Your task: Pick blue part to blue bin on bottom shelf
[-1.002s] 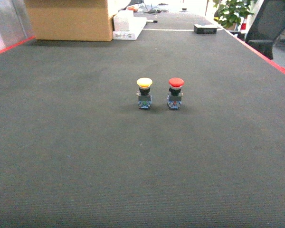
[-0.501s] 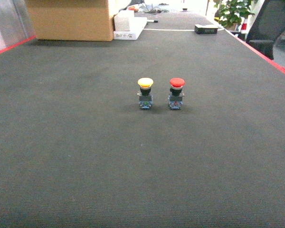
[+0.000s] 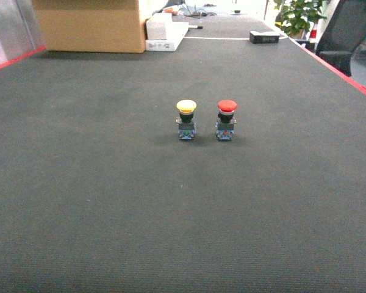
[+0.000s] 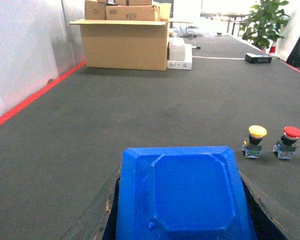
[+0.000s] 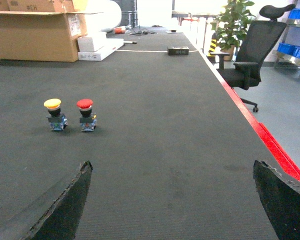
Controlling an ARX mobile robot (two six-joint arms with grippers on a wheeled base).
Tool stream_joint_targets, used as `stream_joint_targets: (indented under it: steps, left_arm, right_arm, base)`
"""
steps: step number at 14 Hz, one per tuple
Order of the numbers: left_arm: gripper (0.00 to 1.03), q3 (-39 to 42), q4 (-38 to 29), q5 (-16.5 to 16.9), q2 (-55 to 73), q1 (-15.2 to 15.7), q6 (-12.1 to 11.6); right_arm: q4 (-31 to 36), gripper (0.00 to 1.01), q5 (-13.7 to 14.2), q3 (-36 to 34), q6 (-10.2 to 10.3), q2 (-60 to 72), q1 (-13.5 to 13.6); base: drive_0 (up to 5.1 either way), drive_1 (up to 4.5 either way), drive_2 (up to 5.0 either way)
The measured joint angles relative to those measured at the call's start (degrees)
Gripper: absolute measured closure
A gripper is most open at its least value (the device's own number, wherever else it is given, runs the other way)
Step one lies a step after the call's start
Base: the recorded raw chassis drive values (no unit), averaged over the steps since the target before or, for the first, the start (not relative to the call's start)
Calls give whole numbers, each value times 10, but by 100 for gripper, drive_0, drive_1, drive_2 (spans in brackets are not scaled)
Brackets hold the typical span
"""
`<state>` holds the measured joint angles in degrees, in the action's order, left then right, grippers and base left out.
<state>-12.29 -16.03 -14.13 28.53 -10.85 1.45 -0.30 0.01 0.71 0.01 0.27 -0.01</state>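
The blue part [image 4: 182, 197], a flat square piece of blue plastic with a raised octagonal centre, fills the bottom of the left wrist view. My left gripper [image 4: 179, 212] is shut on it, with a dark finger against each of its sides. My right gripper [image 5: 172, 167] is open above the dark mat with nothing between its fingers [image 5: 72, 200]. Neither gripper shows in the head view. Blue bins on a shelf unit are in view at the top right of the right wrist view.
A yellow push button [image 3: 186, 119] and a red push button [image 3: 226, 119] stand side by side on the dark mat [image 3: 110, 201]. A cardboard box [image 3: 88, 24] and white boxes [image 3: 165, 33] sit at the far end. An office chair [image 5: 250, 55] stands beyond the red edge stripe [image 5: 270, 142].
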Motion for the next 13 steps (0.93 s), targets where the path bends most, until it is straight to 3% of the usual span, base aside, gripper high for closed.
stream_joint_targets:
  steps: [2,8,13]
  left_arm:
    - [59,0,0,0,0,0,0]
    - [59,0,0,0,1,0,0]
    - [59,0,0,-1,-2,0,0]
  right_arm:
    - [0,3,0,0,0,0,0]
    - [0,3,0,0,0,0,0]
    - [-1,3,0,0,0,0,0]
  base:
    - [0,0,0]
    - [-1,-408,407]
    - [-43,-43,-43]
